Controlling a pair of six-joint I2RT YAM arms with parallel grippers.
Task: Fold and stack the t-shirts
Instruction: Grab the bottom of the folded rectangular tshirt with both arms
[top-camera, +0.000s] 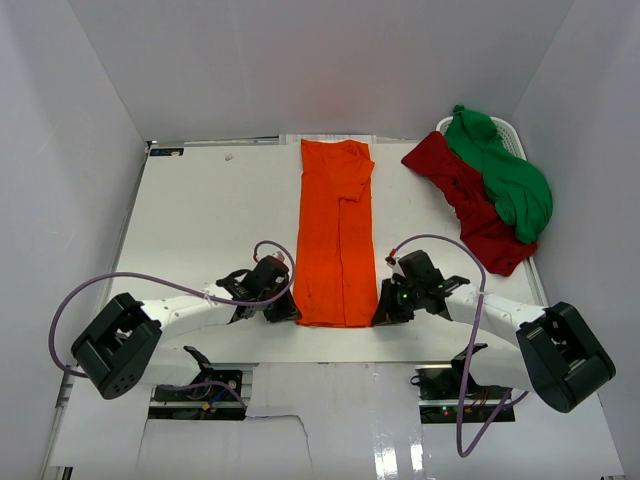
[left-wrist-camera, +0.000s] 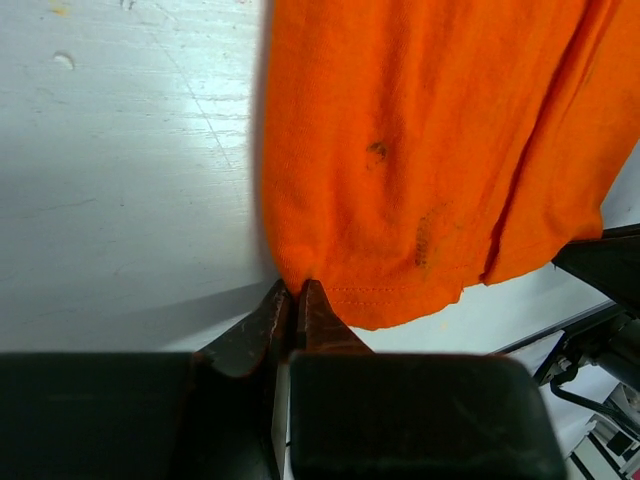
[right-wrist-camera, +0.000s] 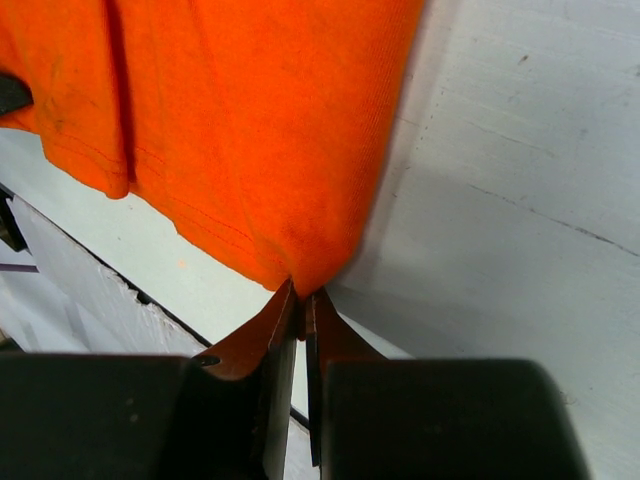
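The orange t-shirt (top-camera: 337, 232) lies as a long narrow strip down the middle of the table, sleeves folded in. My left gripper (top-camera: 292, 313) is shut on its near left corner; in the left wrist view the gripper (left-wrist-camera: 297, 288) pinches the orange t-shirt (left-wrist-camera: 420, 150) at the hem. My right gripper (top-camera: 380, 314) is shut on the near right corner, and the right wrist view shows the gripper (right-wrist-camera: 303, 295) pinching the orange t-shirt (right-wrist-camera: 250, 120). The dark red t-shirt (top-camera: 470, 205) and the green t-shirt (top-camera: 505, 175) lie crumpled together at the far right.
A white basket (top-camera: 508, 130) shows behind the crumpled shirts at the far right. The table's near edge (top-camera: 330, 362) runs just in front of both grippers. White walls enclose the table on three sides.
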